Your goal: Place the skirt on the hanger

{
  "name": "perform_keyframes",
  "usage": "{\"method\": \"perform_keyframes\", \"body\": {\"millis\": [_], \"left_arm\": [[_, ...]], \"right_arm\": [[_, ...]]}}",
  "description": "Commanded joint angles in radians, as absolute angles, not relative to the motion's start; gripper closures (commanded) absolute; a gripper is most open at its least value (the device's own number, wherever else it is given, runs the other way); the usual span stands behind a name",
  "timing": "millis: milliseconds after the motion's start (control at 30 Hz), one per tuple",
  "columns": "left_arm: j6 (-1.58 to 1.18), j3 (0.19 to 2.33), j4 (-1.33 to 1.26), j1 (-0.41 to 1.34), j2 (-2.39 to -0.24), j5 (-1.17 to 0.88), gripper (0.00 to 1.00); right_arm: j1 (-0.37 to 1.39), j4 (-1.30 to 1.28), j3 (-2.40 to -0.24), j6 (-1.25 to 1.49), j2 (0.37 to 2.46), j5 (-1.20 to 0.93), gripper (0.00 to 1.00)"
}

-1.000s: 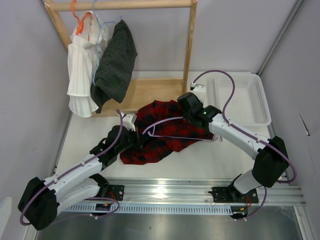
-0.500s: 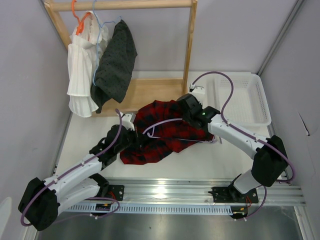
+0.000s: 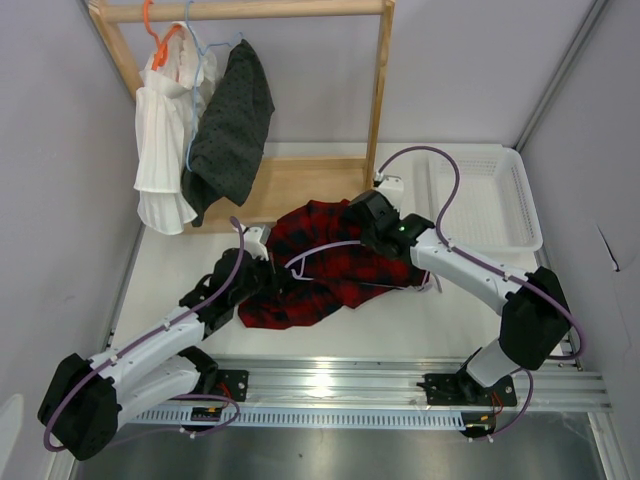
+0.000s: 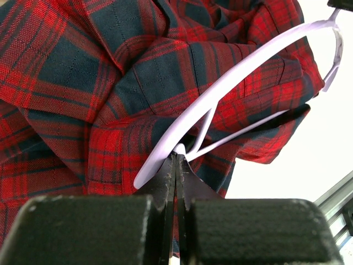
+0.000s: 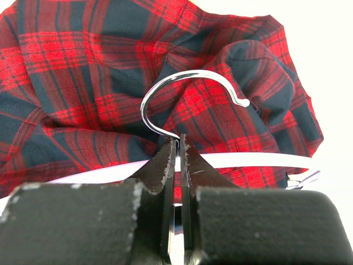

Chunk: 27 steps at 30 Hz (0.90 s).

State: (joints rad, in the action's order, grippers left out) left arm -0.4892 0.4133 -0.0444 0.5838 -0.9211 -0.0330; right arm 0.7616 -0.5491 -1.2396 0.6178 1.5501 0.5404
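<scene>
The red-and-black checked skirt (image 3: 335, 268) lies crumpled on the table between the arms. The lilac hanger (image 3: 325, 246) lies across it. My left gripper (image 3: 280, 282) is shut on the hanger's frame at its left corner, where the lilac arm (image 4: 237, 72) bends over the skirt (image 4: 110, 83). My right gripper (image 3: 368, 240) is shut on the foot of the metal hook (image 5: 187, 77), with the lilac bar (image 5: 259, 161) running across just behind the fingertips and the skirt (image 5: 71, 66) beneath. Part of the hanger frame is hidden in the cloth.
A wooden rack (image 3: 380, 90) stands at the back left with a white pleated garment (image 3: 165, 150) on an orange hanger and a dark dotted garment (image 3: 230, 125) on a pale blue one. A white basket (image 3: 490, 195) sits back right. A metal rail (image 3: 400, 385) runs along the near edge.
My right gripper has shifted a little left, down and nearer with the hook, and the hanger and skirt have shifted slightly with it. Both grippers stay shut.
</scene>
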Motion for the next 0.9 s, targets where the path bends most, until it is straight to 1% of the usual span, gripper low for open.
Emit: {"method": "perform_keyframes", "body": {"millis": [0, 467, 867], "left_arm": [[-0.494, 0.468, -0.107, 0.569, -0.92, -0.023, 1.0], [-0.488, 0.472, -0.11, 0.561, -0.919, -0.023, 1.0], [-0.474, 0.479, -0.109, 0.554, -0.957, -0.084, 1.0]], "right_arm": [[0.779, -0.546, -1.243, 0.615, 1.569, 0.526, 1.0], [0.782, -0.534, -1.256, 0.584, 1.588, 0.471, 1.0], [0.759, -0.496, -1.252, 0.6, 1.572, 0.42, 1.0]]}}
